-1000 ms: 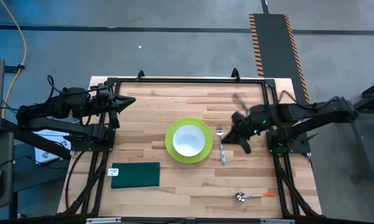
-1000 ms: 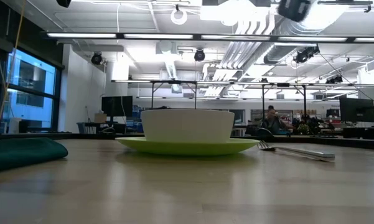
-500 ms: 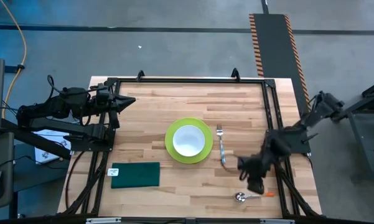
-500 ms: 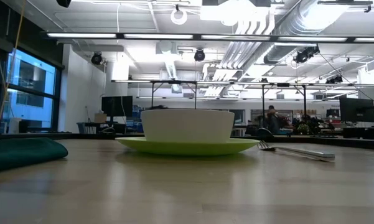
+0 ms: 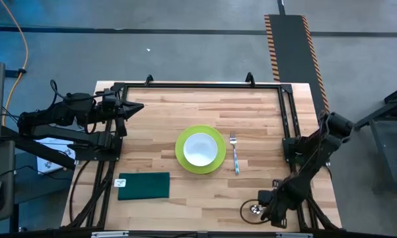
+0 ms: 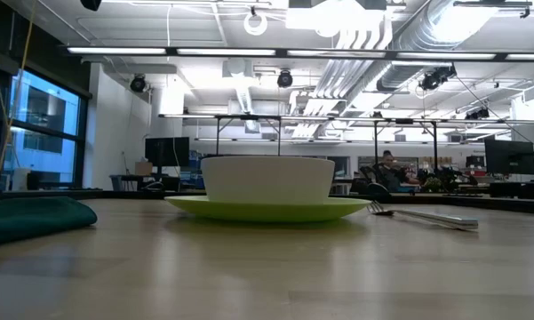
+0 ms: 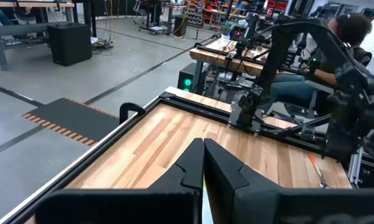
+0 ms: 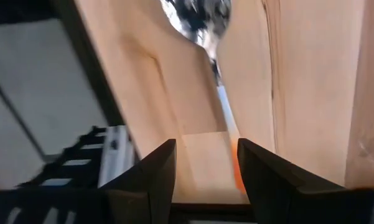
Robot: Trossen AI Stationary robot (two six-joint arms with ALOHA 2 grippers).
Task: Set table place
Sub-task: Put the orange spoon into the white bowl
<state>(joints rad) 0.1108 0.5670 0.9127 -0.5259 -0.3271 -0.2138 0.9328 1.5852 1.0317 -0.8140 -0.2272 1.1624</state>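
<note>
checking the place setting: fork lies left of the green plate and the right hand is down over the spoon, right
Not quite. In the high view the fork lies right of the green plate, not left. The right hand is indeed down over the spoon.

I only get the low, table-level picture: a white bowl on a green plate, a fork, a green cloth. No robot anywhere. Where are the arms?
Observer: The right gripper is down at the table's near right corner, over a spoon.
Operator: Has it grabbed the spoon?
Observer: Not yet. In the right wrist view its fingers are open, with the spoon's handle lying between them.
Operator: And the other arm?
Observer: The left gripper waits, shut, at the far left side of the table.
</note>
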